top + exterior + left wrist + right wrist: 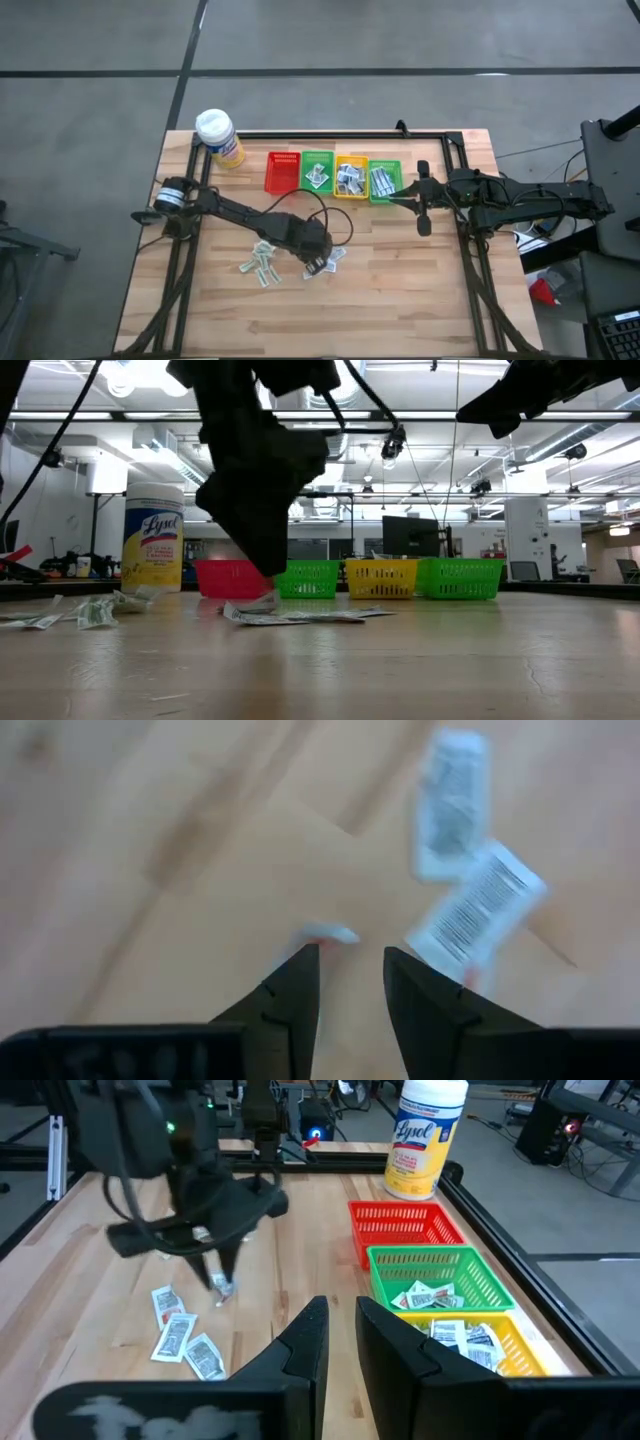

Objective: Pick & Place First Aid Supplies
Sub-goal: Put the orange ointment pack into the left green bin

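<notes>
Left gripper (318,262) is down at the table near its middle, its two fingers (300,982) a little apart with bare wood showing between the tips, so it pinches nothing; one small packet (325,933) lies just past the tip of one finger, and two more packets (470,910) lie close beside the other. A further scatter of packets (260,262) rests on the wooden table (400,290) to the gripper's left. Right gripper (390,197) hovers by the green basket (384,181) at the end of the row, and I cannot tell whether its narrowly spaced fingers (310,1335) grip anything. Other packets already lie in the second green basket (318,172) and the yellow basket (350,177); the red basket (283,172) sits beside a yellow wipes bottle (218,136).
</notes>
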